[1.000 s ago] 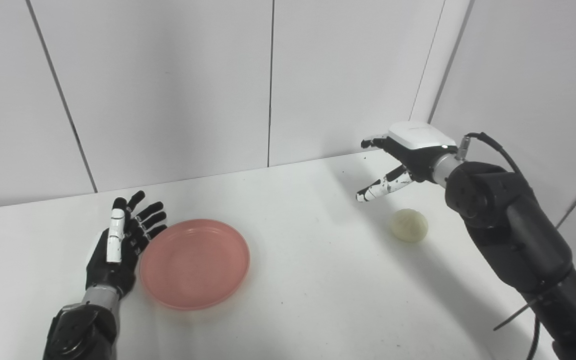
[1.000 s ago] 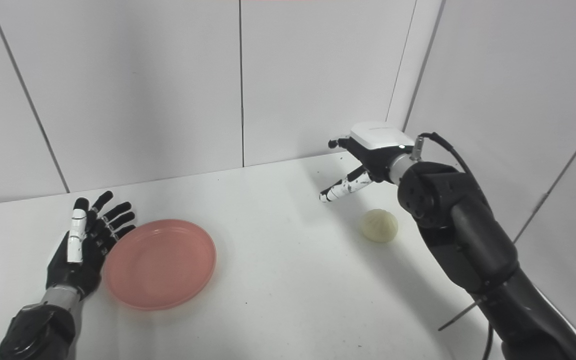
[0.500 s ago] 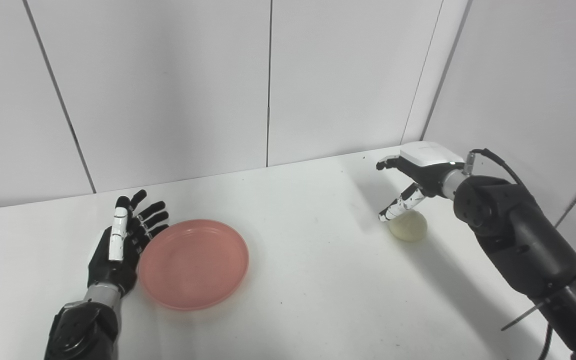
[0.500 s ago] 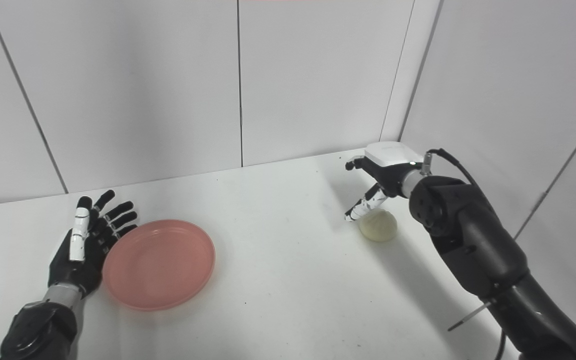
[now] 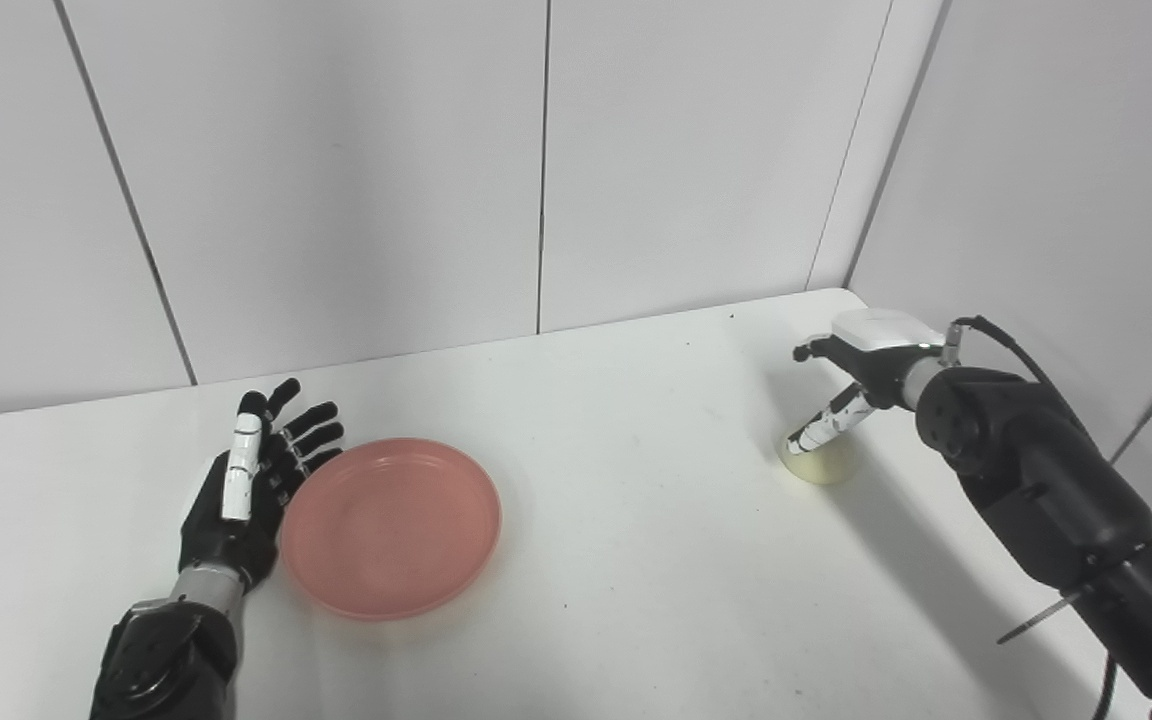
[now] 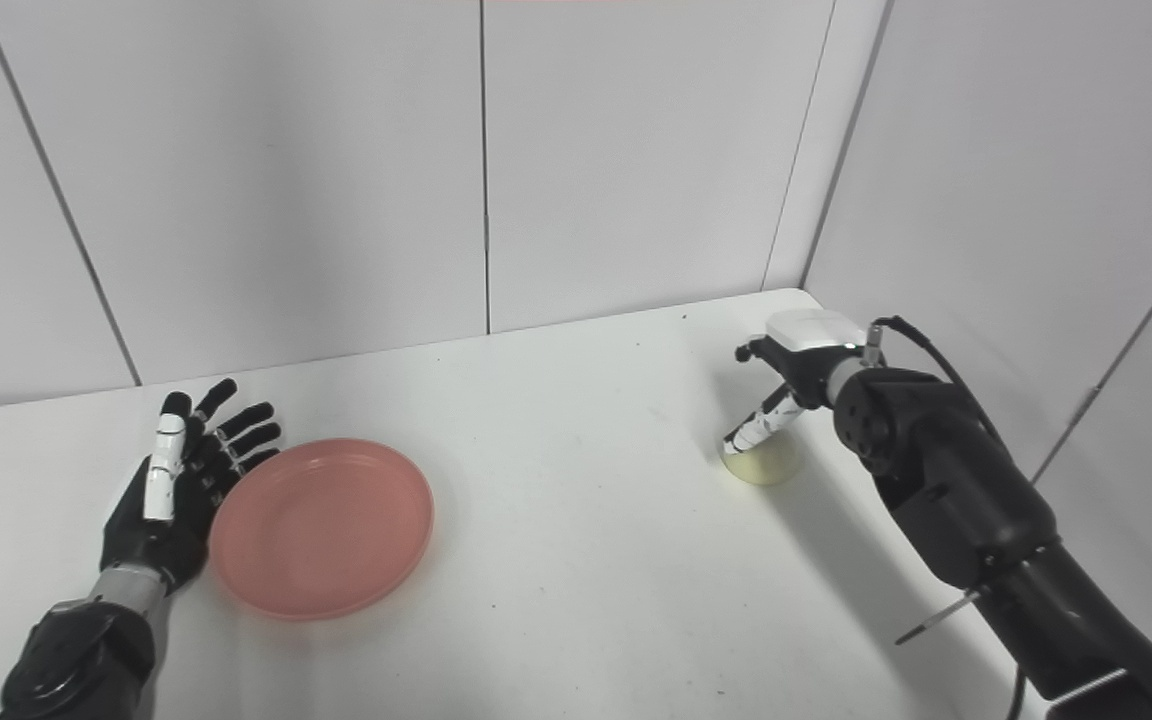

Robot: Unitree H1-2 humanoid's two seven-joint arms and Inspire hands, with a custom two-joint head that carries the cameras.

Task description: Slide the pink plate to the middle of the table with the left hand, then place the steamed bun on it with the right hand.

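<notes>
While the bun (image 5: 818,464) lies near the table's (image 5: 616,560) right edge, the right hand (image 5: 851,375) is directly over it, fingers apart, one fingertip at its left side; contact is unclear, and the hand hides the bun's top. The round plate (image 5: 391,526) lies flat left of centre, the spread left hand (image 5: 251,480) beside its left rim.

My fingers (image 5: 308,437) look matt black, the thumbs mostly white. The pink plate (image 5: 391,526) is smooth with a faint sheen. The tabletop (image 5: 636,560) is smooth white and matt.
</notes>
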